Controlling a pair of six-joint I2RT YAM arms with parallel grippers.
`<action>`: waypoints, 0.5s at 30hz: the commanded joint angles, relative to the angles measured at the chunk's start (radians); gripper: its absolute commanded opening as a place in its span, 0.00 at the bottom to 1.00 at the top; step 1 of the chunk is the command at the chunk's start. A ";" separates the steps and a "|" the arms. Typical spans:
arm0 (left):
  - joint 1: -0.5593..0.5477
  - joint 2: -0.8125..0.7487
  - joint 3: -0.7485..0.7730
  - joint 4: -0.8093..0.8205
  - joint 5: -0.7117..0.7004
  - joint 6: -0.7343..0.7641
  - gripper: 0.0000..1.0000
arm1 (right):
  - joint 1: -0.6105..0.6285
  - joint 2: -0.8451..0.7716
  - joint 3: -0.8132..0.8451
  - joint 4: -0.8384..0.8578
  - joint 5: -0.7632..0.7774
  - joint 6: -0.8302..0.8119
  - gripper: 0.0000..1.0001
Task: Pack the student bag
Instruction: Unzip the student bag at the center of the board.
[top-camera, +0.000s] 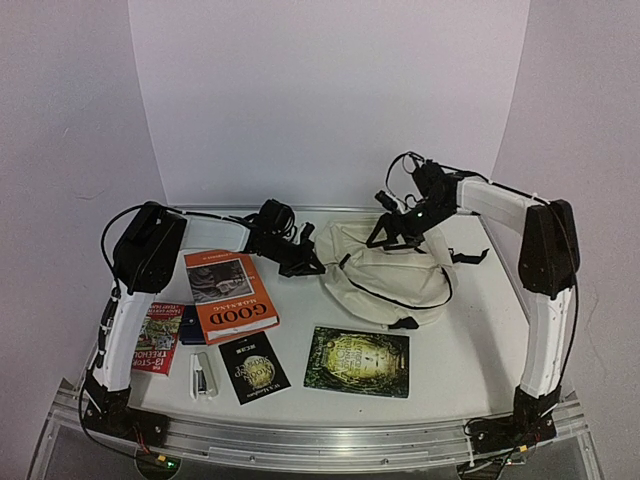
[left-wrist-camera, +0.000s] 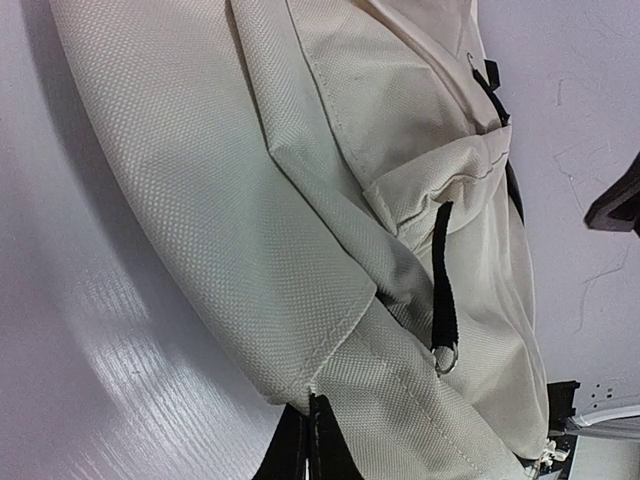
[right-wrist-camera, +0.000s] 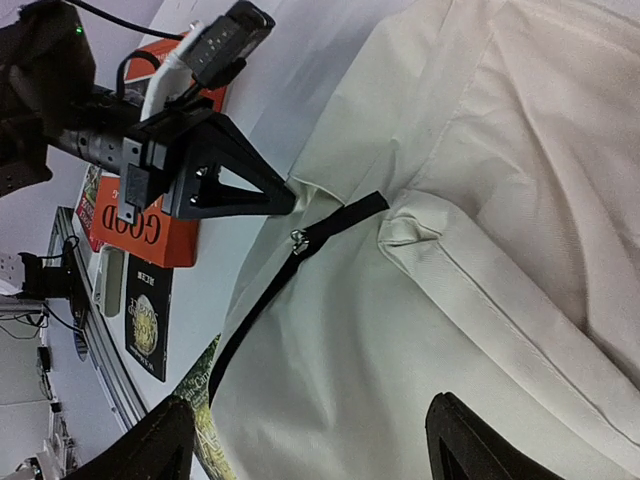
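1. The cream fabric backpack (top-camera: 385, 280) lies right of centre on the white table (top-camera: 480, 330).
2. Left of it lies the orange hardback book (top-camera: 230, 293), with the red paperback (top-camera: 158, 338) at its near-left.
3. Nearer the front, left to right: white stapler (top-camera: 204, 376), black booklet (top-camera: 253, 367), dark green book (top-camera: 358, 361).

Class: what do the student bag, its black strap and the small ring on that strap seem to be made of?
The student bag: matte cream woven cloth, likely canvas; its coarse weave shows. The strap: flat, dull black webbing, it seems. The ring: probably metal, from its silvery glint.
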 joint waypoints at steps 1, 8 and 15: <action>-0.002 -0.047 0.003 0.005 -0.011 0.005 0.00 | 0.061 0.053 0.051 0.074 0.005 0.128 0.80; -0.003 -0.037 -0.004 0.017 -0.002 -0.004 0.00 | 0.108 0.120 0.072 0.172 0.062 0.235 0.72; -0.002 -0.041 -0.010 0.015 -0.005 -0.005 0.00 | 0.123 0.185 0.096 0.251 0.133 0.316 0.64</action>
